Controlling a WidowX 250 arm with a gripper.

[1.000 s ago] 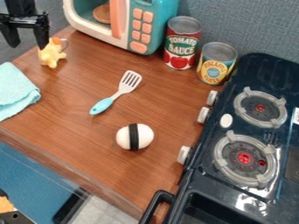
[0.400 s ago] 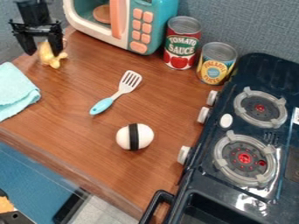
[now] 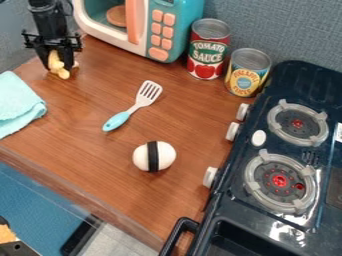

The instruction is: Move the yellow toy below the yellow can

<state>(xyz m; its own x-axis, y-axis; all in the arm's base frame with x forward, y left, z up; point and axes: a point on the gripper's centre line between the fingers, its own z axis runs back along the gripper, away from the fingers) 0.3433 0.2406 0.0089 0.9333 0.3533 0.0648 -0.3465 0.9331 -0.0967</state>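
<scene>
Claw [image 3: 59, 65] is positioned around the yellow toy [image 3: 55, 60], up and left of the spatula [image 3: 137, 104]; whether the toy is gripped cannot be told. The yellow can [image 3: 248, 73] is seen up and right of the spatula.

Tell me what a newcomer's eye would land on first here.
Probably the dark toy stove at the right, its two burners dotted with red. Next, perhaps, the teal toy microwave at the top, with two cans, red and yellow, beside it. The black gripper at the upper left, around the small yellow toy, may follow.
</scene>
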